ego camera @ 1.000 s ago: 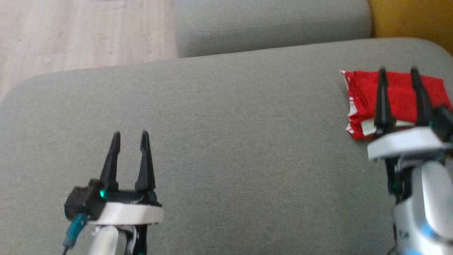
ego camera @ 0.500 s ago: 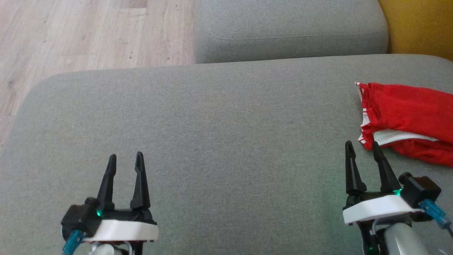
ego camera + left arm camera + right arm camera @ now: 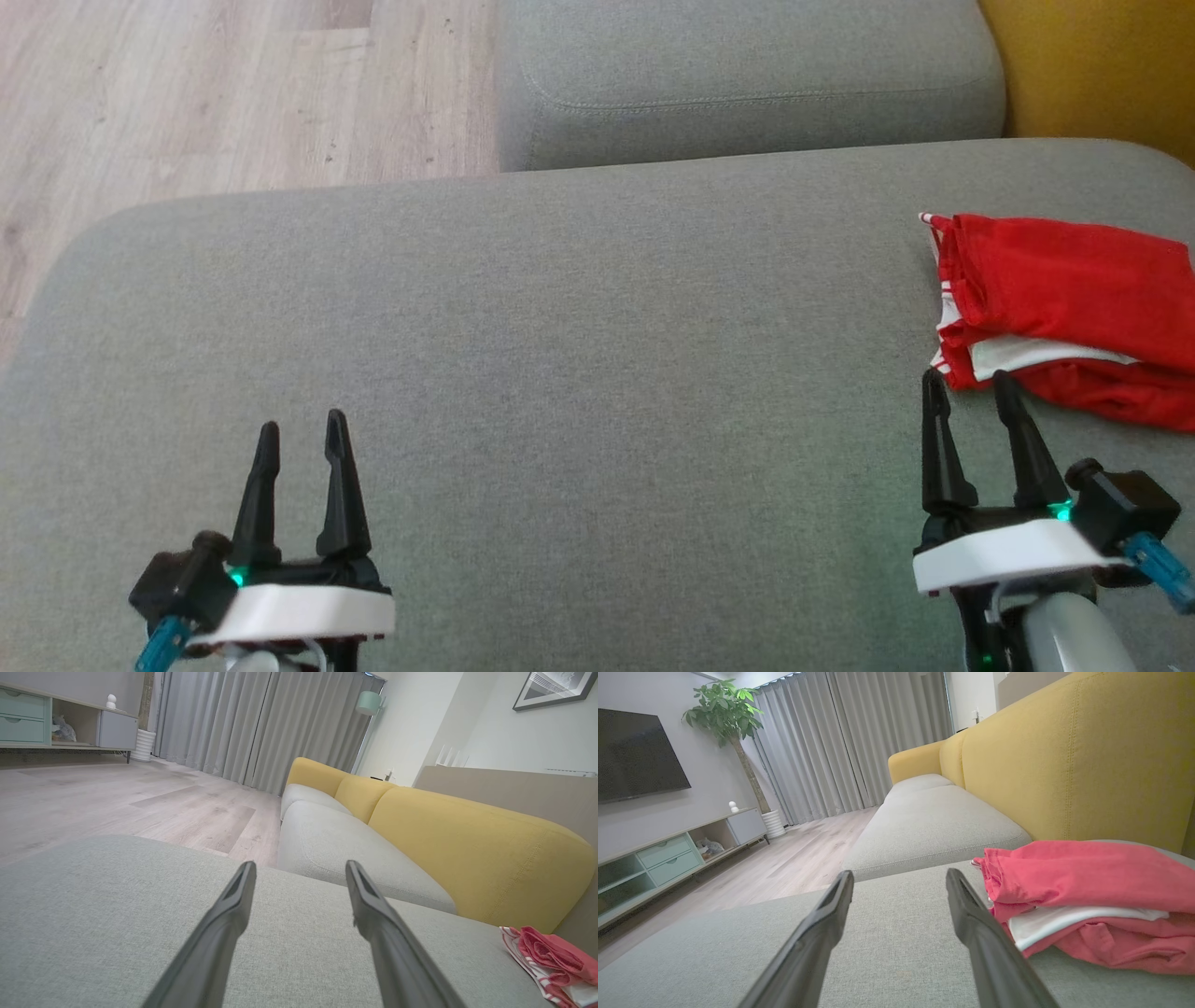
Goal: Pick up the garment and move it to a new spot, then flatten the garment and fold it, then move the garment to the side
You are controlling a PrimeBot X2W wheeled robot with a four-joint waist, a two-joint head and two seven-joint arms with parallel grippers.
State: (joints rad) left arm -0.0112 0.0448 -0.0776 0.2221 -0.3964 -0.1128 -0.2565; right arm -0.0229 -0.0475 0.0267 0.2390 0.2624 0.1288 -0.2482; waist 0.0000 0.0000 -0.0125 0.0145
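Garment: the red garment (image 3: 1064, 308) with white striped trim is lying folded in a stack at the right end of the grey seat cushion (image 3: 560, 327), close to the yellow backrest (image 3: 1111, 756).

Right pincer: my right pincer (image 3: 967, 375) is hovering just short of the stack's near corner, fingers spread wide, gripping nothing.

Left pincer: my left pincer (image 3: 302, 420) is hanging over bare cushion, well apart from the garment. It's spread wide too and carrying nothing.

Where I'm at: I'm reckoning this is looking pretty much done, folded and parked off to the side.

What could go wrong: my right fingertips are sitting so near that corner that any forward drift is likely snagging the top layer and dragging the fold open. The layers are looking loose, with a white bit poking out between the red, so a nudge is probably sliding them apart.

Hard to make out: the head view is cutting off the stack's right edge, so I'm not seeing how far it runs or what kind of garment it is. I'm also not able to tell whether my right fingertips are touching the cushion or floating above it.
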